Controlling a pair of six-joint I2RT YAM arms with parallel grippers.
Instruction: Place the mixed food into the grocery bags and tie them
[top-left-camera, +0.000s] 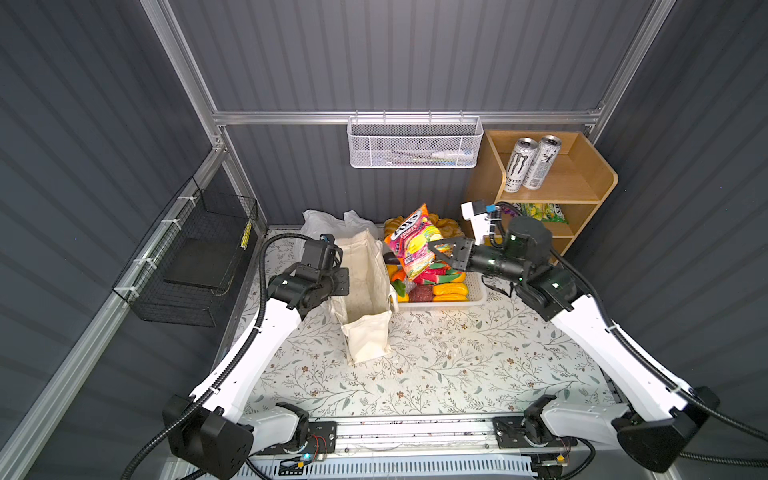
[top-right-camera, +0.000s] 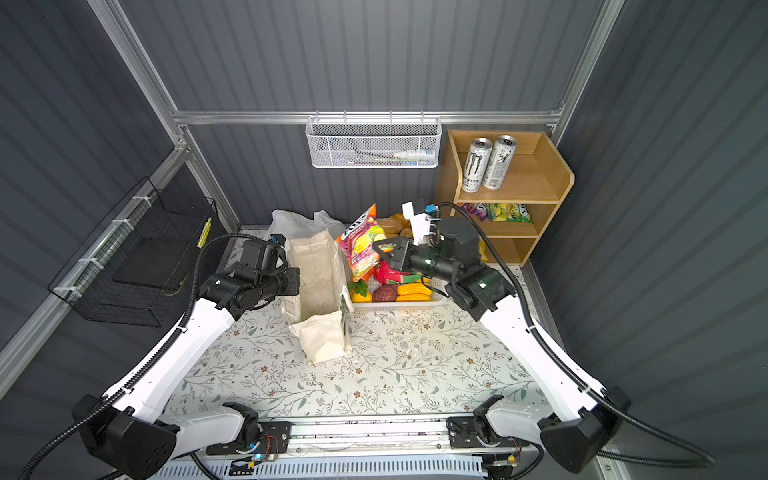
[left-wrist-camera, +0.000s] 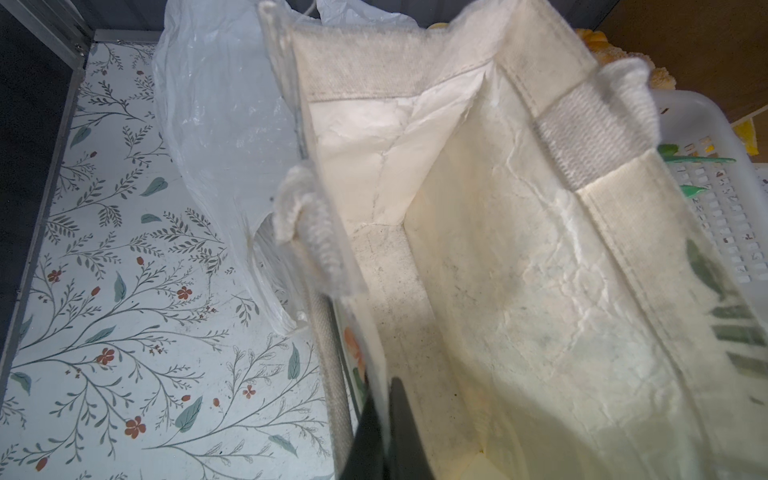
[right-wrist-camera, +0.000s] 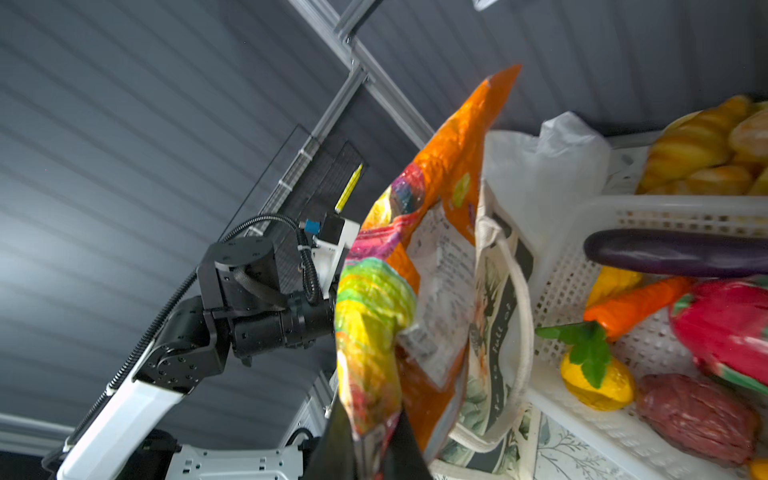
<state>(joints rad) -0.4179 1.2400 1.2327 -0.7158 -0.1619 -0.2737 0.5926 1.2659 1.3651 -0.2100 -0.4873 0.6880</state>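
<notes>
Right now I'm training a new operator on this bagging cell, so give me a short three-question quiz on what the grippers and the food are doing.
1. True or false: the snack packet is already inside the canvas tote.
2. What does the left gripper clamp? A the snack packet; B the tote's wall; C the white basket.
3. Where does the purple eggplant lie?
Key: 1 false, the right gripper holds it outside the tote. 2 B. 3 In the white basket.
</notes>
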